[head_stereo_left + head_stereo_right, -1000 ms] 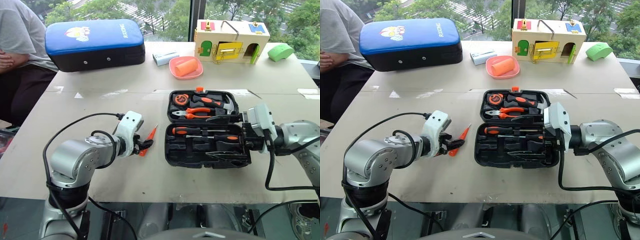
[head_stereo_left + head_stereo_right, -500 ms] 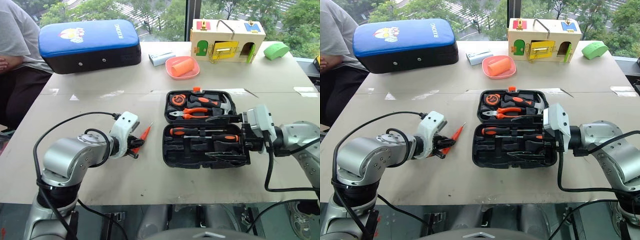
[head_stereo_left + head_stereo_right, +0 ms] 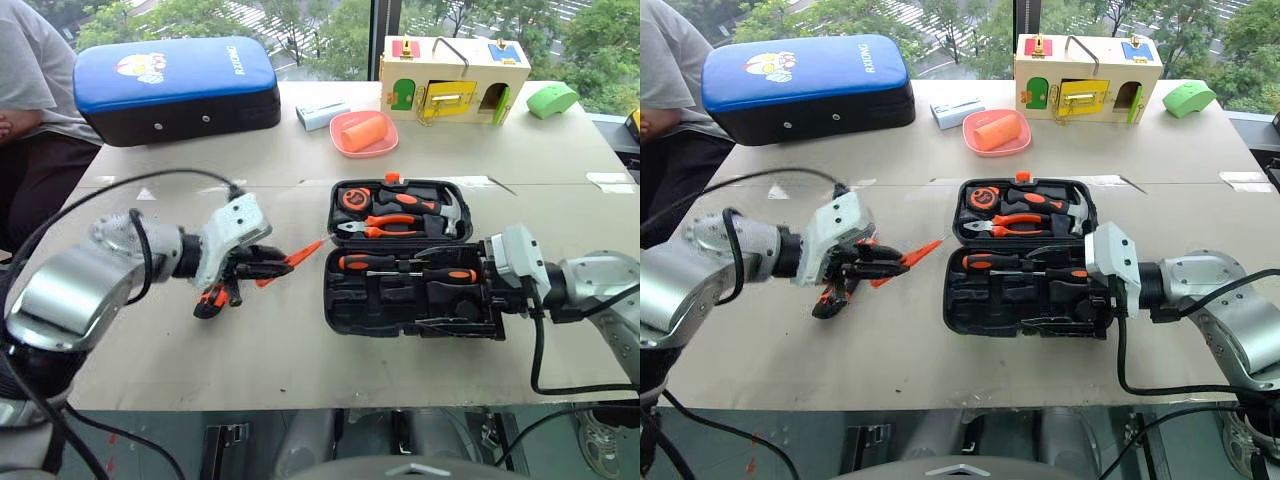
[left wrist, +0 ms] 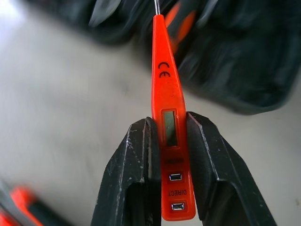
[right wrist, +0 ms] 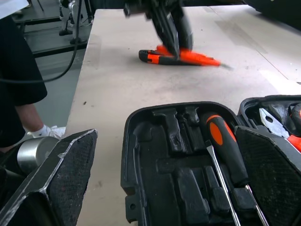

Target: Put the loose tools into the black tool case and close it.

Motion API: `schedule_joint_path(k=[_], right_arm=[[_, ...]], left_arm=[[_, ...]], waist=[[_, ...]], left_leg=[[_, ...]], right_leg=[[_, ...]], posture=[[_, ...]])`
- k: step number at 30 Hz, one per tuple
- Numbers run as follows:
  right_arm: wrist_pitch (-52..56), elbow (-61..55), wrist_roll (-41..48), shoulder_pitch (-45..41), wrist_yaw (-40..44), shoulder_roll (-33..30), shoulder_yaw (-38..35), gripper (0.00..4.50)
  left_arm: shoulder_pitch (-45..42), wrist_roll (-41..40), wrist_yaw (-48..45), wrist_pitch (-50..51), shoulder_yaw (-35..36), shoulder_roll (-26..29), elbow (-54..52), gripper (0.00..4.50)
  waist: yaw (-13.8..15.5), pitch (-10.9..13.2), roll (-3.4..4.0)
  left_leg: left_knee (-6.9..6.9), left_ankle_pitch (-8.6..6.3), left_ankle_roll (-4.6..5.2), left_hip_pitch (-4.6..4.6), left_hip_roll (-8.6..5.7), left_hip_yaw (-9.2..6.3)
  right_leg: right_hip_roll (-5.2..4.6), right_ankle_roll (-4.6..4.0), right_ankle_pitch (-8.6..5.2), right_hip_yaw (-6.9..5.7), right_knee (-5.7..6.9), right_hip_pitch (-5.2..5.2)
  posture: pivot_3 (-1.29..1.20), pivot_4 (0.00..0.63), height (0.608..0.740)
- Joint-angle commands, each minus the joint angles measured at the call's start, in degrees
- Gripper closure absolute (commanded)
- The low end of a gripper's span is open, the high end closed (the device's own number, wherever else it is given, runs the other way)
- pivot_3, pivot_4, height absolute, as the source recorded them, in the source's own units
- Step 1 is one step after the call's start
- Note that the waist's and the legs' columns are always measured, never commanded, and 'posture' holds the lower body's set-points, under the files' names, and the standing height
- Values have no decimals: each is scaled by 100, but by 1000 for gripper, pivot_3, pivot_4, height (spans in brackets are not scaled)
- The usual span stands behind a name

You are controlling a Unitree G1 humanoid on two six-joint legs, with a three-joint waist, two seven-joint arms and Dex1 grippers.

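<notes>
Centre-left, the left gripper (image 3: 262, 264) pinches the slim orange tester screwdriver (image 3: 300, 251); carry it level to the black tool case (image 3: 412, 300). Right gripper (image 5: 164, 179) spread wide.

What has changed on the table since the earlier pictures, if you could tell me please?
The left gripper has shut on the slim orange tester screwdriver and lifted it off the table, tip towards the black tool case. The orange-and-black utility knife now lies uncovered below it. The right gripper stays open at the case's right edge; the tools in the case are unchanged.
</notes>
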Motion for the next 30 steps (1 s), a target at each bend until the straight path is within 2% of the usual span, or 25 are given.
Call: schedule_joint_path(k=[1,7,12,19,26,30], right_arm=[[-99,-207,-50,177,61,-180,-152,0],[-63,-383,-53,483,-74,-330,-333,0],[72,-531,16,573,-295,-321,-430,0],[257,-680,123,622,-538,-322,-560,0],[352,-784,241,655,-741,-282,-606,0],[343,-795,283,675,-814,-278,-616,0]], left_arm=[[-756,385,-815,-725,-631,-347,468,3987],[-1959,1305,-1510,-1173,-1943,-1354,1487,3987],[-2503,1718,-1719,-1083,-2434,-2062,2290,3987],[-2645,1945,-1991,-460,-2760,-2288,2354,3987],[-2549,2419,-1666,-744,-2853,-2641,2667,3987],[-2512,2519,-1722,-755,-2889,-2656,2656,3987]], waist=[[1,0,0],[-49,7,-12],[-71,10,-15],[-139,12,-18],[-129,12,-19],[-125,12,-19]], left_leg=[[1,0,1,0,-1,1],[14,-2,6,-11,-3,1],[21,-2,6,-10,3,2],[25,-2,7,-12,6,0],[39,-3,8,-16,6,-4],[42,-3,8,-16,6,-4]], right_leg=[[1,0,0,1,0,0],[14,4,1,-2,8,-1],[28,5,1,-1,18,-4],[45,5,1,2,19,-4],[28,6,1,-1,21,-3],[27,6,1,-2,24,-2]], posture=[[0,150,735],[0,150,735],[0,150,735],[0,150,735],[0,150,735],[0,150,735]])
